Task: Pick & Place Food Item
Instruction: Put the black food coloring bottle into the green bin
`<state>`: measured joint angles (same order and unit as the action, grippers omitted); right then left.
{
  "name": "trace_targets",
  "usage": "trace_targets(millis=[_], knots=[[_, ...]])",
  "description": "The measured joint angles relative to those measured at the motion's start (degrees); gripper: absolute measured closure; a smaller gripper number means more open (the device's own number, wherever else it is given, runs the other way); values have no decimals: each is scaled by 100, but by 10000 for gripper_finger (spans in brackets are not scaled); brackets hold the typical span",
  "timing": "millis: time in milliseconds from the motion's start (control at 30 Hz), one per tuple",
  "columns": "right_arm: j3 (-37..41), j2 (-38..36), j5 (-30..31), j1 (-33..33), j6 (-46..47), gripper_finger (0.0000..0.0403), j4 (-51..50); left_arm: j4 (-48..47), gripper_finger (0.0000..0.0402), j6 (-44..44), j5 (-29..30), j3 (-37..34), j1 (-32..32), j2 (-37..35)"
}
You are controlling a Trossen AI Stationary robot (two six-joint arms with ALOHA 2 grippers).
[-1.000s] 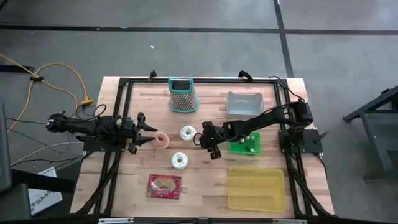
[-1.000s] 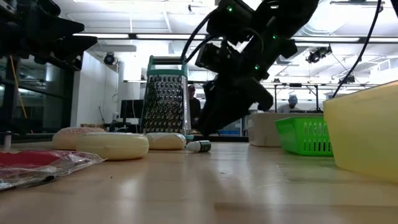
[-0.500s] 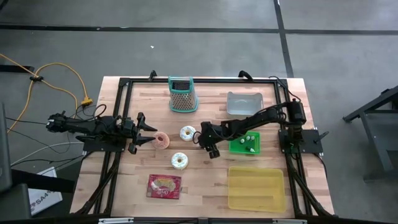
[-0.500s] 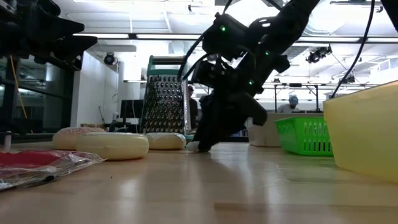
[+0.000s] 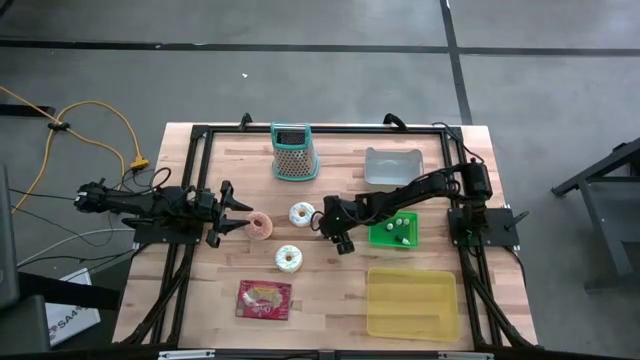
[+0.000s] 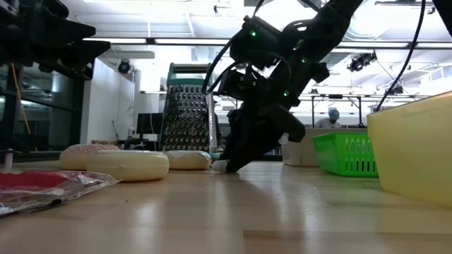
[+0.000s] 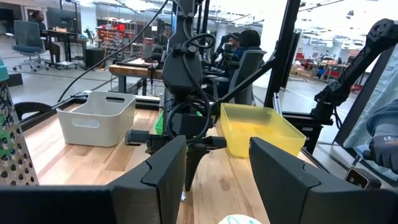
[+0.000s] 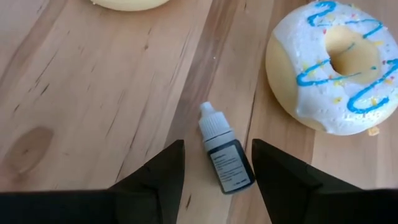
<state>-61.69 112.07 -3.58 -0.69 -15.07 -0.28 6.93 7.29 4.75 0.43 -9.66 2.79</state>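
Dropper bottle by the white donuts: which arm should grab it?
Right. The right gripper is open and down at the table with the dropper bottle lying between its fingers. The left gripper sits at the pink donut, farther away.

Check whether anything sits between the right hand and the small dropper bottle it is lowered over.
Nothing visible does. In the right wrist view the dropper bottle lies flat on bare wood between the open fingers of the right hand. The blue-drizzled donut sits off to one side, apart from the bottle and outside the fingers.
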Motion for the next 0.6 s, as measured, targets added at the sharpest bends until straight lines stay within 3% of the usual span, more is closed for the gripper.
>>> trace_targets(millis=[133, 600], knots=[[0, 0, -2, 0, 2, 239, -39, -1, 232, 0, -2, 0, -1, 0], [0, 0, -2, 0, 2, 330, -34, 0, 232, 0, -1, 0, -1, 0]])
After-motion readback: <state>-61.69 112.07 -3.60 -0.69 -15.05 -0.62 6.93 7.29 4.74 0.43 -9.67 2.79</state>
